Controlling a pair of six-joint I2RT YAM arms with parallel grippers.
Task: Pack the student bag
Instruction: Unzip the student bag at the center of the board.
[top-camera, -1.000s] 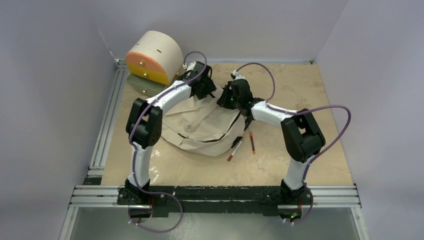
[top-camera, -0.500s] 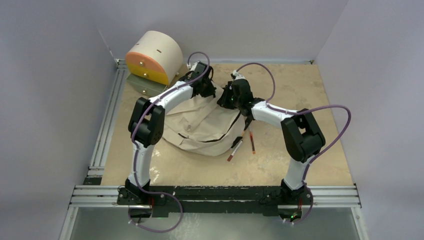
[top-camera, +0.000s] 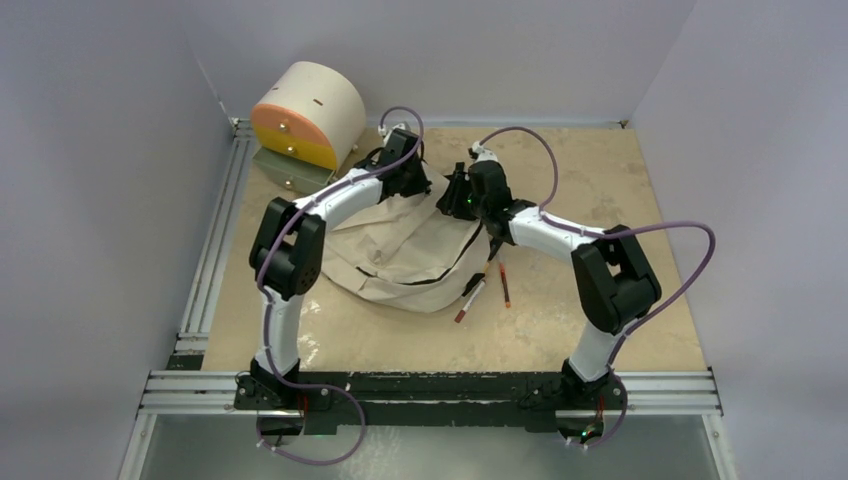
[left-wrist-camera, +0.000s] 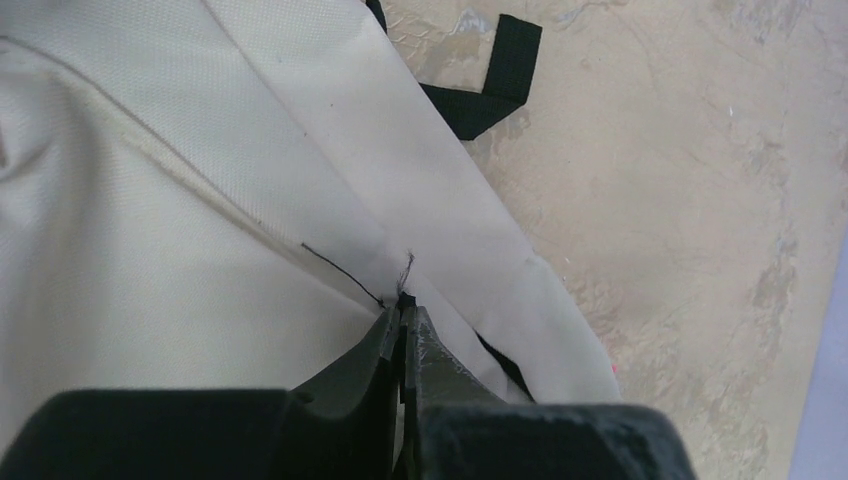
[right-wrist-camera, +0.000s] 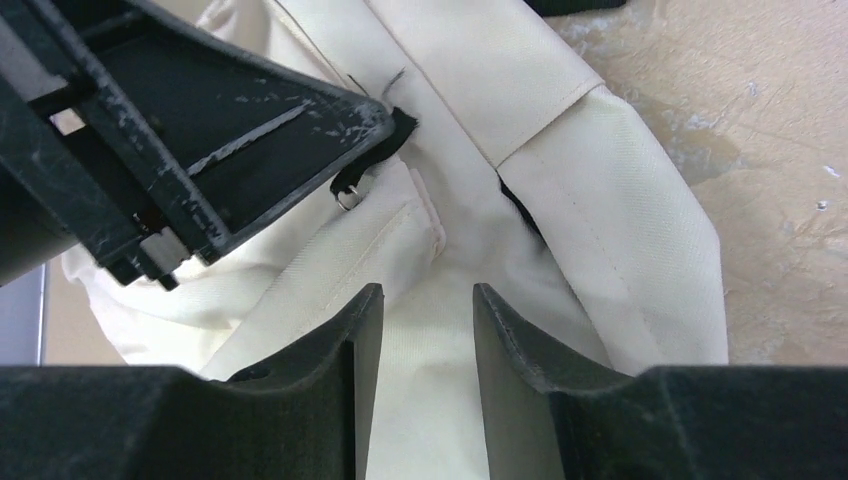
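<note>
Opening the student bag (top-camera: 400, 250), I reckon: left gripper (left-wrist-camera: 405, 320) pinched closed on the black zipper pull (right-wrist-camera: 392, 132) at its tips; right gripper (right-wrist-camera: 420, 320) fingers parted, holding nothing, bag fabric just beyond them. Next: right needs to pin fabric while left drags the pull along.

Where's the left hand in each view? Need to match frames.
Top external: left hand sits upper centre, at the far edge of the student bag.
Left wrist: hand at bottom centre, shut on a black tab at the bag's seam.
Right wrist: hand enters from the upper left, tip pinching that tab.
Shared landmark: the cream student bag, under the hand in all three views.
</note>
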